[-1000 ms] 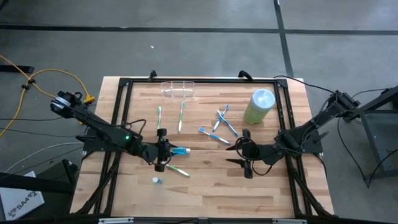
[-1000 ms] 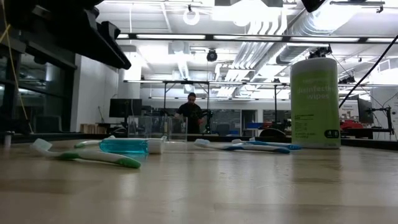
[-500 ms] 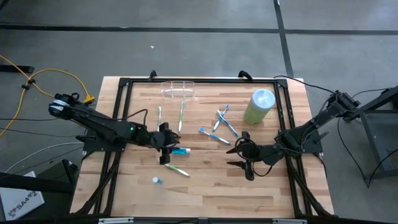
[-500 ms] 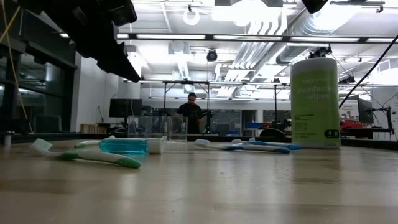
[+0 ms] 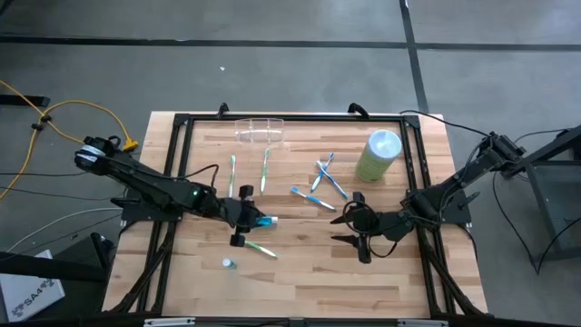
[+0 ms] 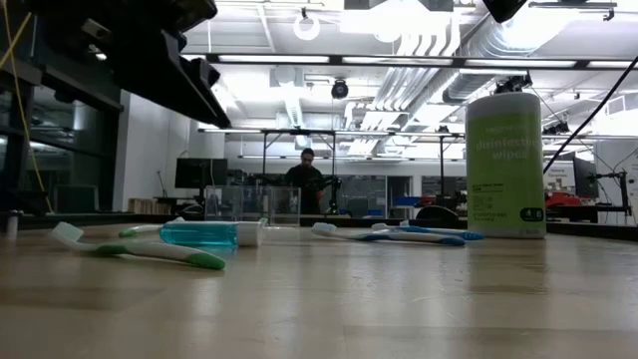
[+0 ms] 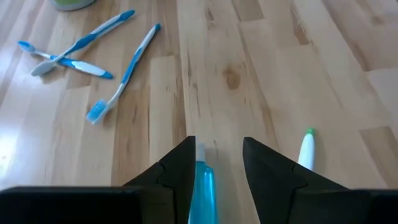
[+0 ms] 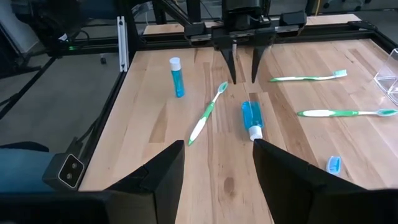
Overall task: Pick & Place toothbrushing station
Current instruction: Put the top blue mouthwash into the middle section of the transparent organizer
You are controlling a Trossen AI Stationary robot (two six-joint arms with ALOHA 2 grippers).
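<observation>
2 grippers' jaws stand apart, the left gripper (image 8: 243, 62) over a blue tube (image 8: 251, 118) amid scattered toothbrushes (image 5: 318, 182).

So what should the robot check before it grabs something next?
1. Left gripper open: ok, its fingers stand apart above the blue tube.
2. Tube lined up between those fingers: ok in the left wrist view.
3. Tube held already: not ok, it lies flat on the table.
4. Green toothbrush clear of the tube: ok, beside it, apart.
5. Clear holder free to receive things: ok, nothing shows inside it at the far edge.
6. Right gripper out of the way: ok, open, waiting right of centre.
</observation>
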